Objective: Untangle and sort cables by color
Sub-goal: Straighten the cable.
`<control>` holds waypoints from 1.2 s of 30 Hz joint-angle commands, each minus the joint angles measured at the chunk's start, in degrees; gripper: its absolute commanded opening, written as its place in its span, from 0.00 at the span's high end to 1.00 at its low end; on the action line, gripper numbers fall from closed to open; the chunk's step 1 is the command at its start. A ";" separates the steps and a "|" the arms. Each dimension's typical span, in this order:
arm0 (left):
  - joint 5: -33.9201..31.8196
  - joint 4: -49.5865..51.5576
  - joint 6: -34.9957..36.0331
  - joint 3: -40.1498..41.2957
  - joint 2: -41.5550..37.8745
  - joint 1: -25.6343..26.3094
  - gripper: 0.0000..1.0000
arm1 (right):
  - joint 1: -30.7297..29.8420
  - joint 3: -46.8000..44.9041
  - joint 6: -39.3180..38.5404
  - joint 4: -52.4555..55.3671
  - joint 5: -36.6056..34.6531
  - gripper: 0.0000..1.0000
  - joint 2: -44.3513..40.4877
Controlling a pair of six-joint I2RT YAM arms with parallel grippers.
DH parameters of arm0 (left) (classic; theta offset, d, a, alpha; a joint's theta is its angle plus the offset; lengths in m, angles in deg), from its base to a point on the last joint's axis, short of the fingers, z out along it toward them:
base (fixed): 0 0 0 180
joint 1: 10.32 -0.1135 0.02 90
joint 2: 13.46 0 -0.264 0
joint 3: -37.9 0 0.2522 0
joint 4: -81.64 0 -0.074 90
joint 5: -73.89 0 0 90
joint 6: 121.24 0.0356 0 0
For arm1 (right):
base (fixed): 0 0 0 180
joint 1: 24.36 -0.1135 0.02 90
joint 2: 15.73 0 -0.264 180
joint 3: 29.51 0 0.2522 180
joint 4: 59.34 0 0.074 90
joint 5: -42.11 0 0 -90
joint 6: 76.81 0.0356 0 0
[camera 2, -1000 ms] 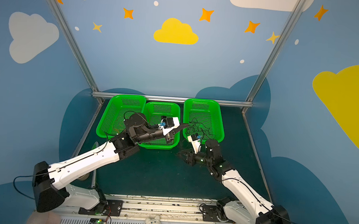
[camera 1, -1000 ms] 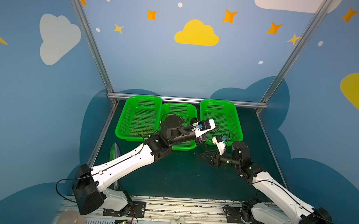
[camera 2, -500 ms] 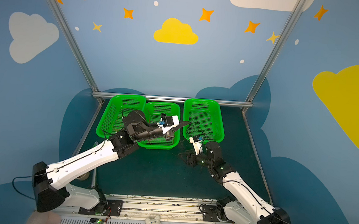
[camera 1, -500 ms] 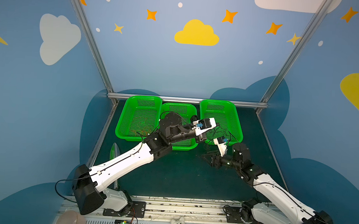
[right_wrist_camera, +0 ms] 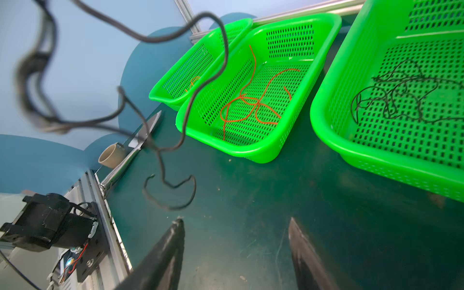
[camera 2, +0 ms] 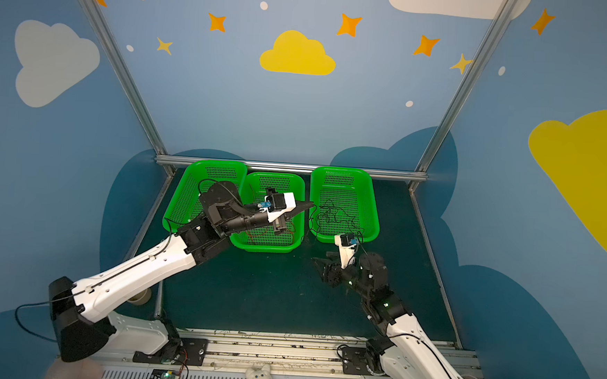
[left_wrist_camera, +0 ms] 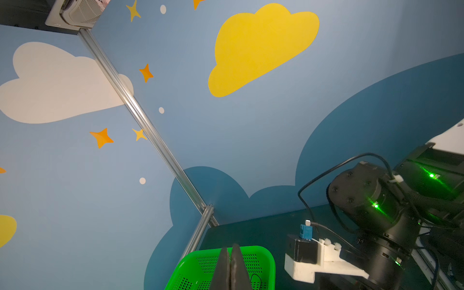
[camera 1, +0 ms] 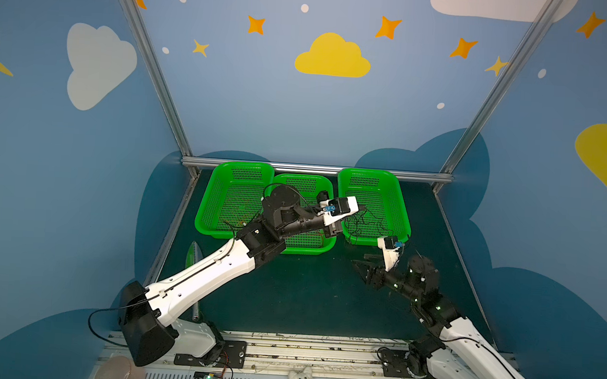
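My left gripper (camera 1: 363,208) (left_wrist_camera: 229,247) is raised over the gap between the middle basket (camera 1: 302,178) and the right basket (camera 1: 371,173), jaws pressed shut. A thin black cable (right_wrist_camera: 173,208) hangs from its tips, and the cable's free end dangles curled above the dark mat. My right gripper (camera 1: 361,260) (right_wrist_camera: 235,221) sits low over the mat in front of the right basket, open and holding nothing. Orange cables (right_wrist_camera: 251,103) lie in the middle basket. More black cables (right_wrist_camera: 391,98) are in the right basket. Orange cables (right_wrist_camera: 193,81) are in the left basket (camera 1: 238,167).
The three green baskets stand in a row against the back rail (camera 1: 314,168). A paper cup (right_wrist_camera: 111,157) and a long metal tool (right_wrist_camera: 145,133) lie off the mat's left edge. The arm bases stand on the front rail (camera 1: 321,346).
My right gripper's jaws have spread apart, and it has drawn back a little from the hanging black cable. The left gripper has stayed shut and hardly moved.
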 commanded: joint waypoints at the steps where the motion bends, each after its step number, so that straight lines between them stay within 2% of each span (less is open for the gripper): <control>1: 0.54 -0.44 -0.21 -0.53 -0.95 -0.21 0.97 | 0.12 -0.89 -0.62 -2.05 1.08 0.35 -1.39; 6: 0.31 -0.18 0.10 -1.40 -0.42 -0.17 0.97 | -0.62 -3.02 -6.01 -8.24 7.01 0.35 -1.23; 15: 0.70 -0.87 -0.59 -2.03 0.23 -0.27 0.97 | -2.54 2.30 -14.50 -3.75 8.68 0.35 4.31; 19: 1.56 -1.90 -2.20 -2.30 0.39 -0.04 0.97 | -4.51 3.44 -17.07 -3.37 7.26 0.35 5.52; 29: 2.11 -2.28 -2.76 -2.98 0.77 0.51 0.97 | -5.83 5.19 -18.61 -5.46 5.52 0.46 8.99; 36: 2.03 -2.46 -2.82 -2.92 1.03 0.47 0.97 | -6.34 6.68 -19.19 -5.78 5.31 0.50 10.88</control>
